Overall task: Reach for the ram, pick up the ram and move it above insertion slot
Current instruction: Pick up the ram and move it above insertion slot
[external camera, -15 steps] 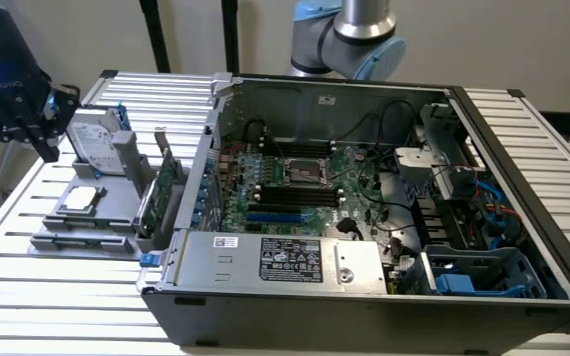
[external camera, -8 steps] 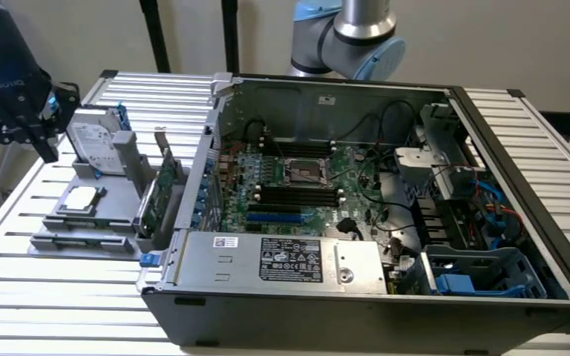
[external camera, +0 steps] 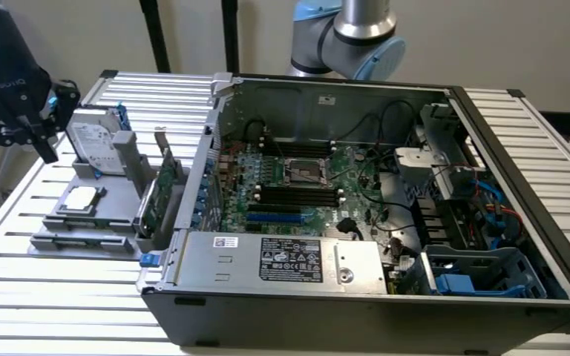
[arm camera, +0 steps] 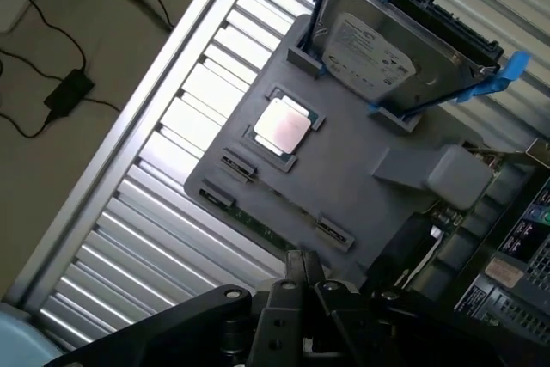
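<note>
- While the gripper (external camera: 39,137) hangs over the table (external camera: 47,311) at the exterior view's left, it carries nothing. In the wrist view it looks drawn together, with no gap I can make out.
- I see the ram (arm camera: 266,231), a thin green strip, lying along one edge of the grey tray (arm camera: 344,178) between small clips. It is untouched, and that is the tray edge nearest the gripper.
- On the same tray sit a silver processor chip (arm camera: 282,125) near the middle and a hard drive (arm camera: 387,49) in a blue frame, standing on edge.
- A green card (external camera: 166,185) stands upright between the tray and the open computer case (external camera: 522,245).
</note>
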Robot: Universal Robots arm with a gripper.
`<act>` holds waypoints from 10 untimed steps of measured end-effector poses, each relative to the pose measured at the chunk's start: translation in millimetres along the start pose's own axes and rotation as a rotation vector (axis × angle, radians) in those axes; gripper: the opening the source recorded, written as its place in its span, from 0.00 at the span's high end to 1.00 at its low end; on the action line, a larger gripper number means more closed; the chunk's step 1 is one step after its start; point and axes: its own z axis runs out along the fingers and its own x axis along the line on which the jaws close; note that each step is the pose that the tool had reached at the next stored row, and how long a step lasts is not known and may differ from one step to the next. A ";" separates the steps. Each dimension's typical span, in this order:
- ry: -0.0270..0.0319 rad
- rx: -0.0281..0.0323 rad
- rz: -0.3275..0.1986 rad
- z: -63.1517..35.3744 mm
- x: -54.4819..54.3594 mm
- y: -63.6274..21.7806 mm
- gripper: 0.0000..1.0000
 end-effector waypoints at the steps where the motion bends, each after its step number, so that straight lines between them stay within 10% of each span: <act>1: 0.0007 0.0000 -0.019 0.0 0.0 0.0 0.89; 10: 0.0072 0.0004 -0.183 1.7 0.0 -0.1 0.89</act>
